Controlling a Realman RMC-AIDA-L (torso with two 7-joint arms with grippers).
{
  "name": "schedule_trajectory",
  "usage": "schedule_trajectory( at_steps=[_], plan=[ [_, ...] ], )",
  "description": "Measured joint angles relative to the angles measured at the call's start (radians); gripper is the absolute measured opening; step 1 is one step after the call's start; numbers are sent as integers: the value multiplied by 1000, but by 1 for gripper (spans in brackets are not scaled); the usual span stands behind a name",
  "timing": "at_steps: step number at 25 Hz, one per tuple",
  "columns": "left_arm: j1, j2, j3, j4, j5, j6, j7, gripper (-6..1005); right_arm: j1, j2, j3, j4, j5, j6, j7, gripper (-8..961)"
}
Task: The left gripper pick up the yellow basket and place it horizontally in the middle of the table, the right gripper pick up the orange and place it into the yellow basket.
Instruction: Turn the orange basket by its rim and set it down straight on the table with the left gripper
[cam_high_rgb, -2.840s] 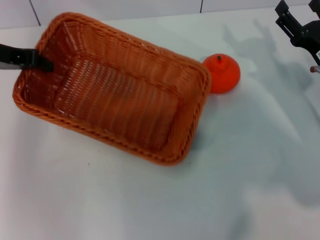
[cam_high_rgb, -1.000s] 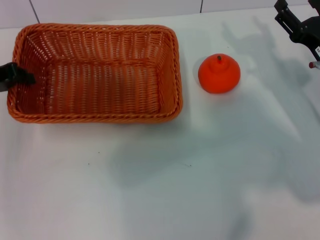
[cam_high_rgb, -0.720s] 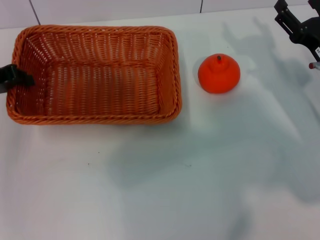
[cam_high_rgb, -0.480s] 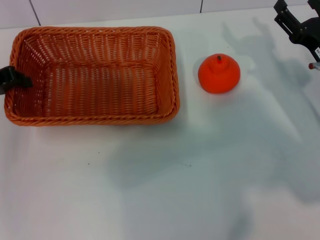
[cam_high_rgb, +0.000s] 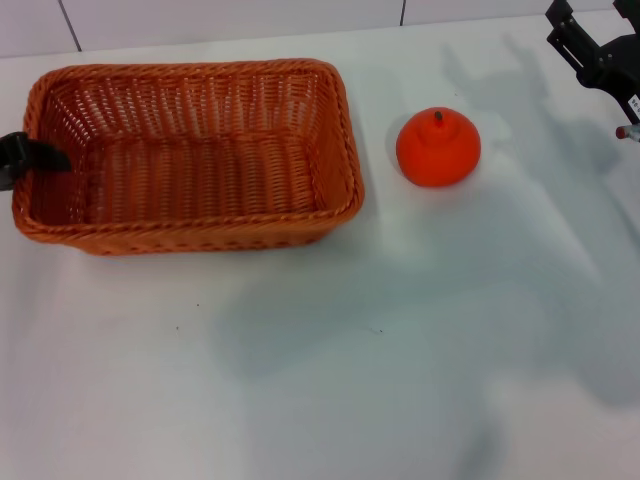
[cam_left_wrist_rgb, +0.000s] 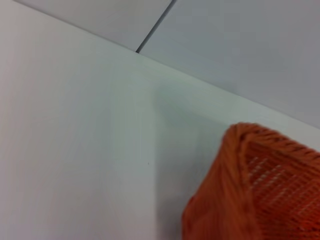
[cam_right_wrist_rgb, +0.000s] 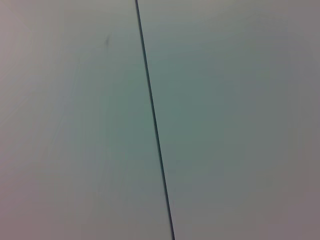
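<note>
We are opening the left gripper (cam_high_rgb: 28, 155) at the left short rim of the orange-brown basket (cam_high_rgb: 190, 155), which lies lengthwise on the table (cam_high_rgb: 400, 350). The orange (cam_high_rgb: 438, 147) sits just right of it: firm, round, likely to roll, best pinched across its middle. Far right, the right gripper (cam_high_rgb: 590, 45) hangs open.

Likely lab bench: bare white table (cam_high_rgb: 400, 400), plain panelled wall (cam_high_rgb: 230, 20) behind.

My left gripper (cam_high_rgb: 30, 155) is black and slim. My right gripper (cam_high_rgb: 590, 45) is a black, blocky claw with a tiny red dot near it.
</note>
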Motion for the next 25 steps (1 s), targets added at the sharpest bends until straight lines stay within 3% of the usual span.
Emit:
schedule_trajectory(
  at_steps=[6, 8, 13, 19, 25],
  plan=[
    [0, 0, 1, 0, -5, -5, 8, 249, 0, 0, 0, 0, 0, -1, 0, 889],
    [0, 0, 1, 0, -6, -8, 11, 460, -1, 0, 0, 0, 0, -1, 0, 888],
    [3, 0, 1, 3, -10, -28, 27, 720, -2, 0, 0, 0, 0, -2, 0, 885],
    [13, 0, -1, 36, -10, -41, 29, 899, -1, 0, 0, 0, 0, -3, 0, 881],
    [30, 0, -9, 95, -67, -48, 57, 897, 3, 0, -1, 0, 0, 1, 0, 877]
  ],
)
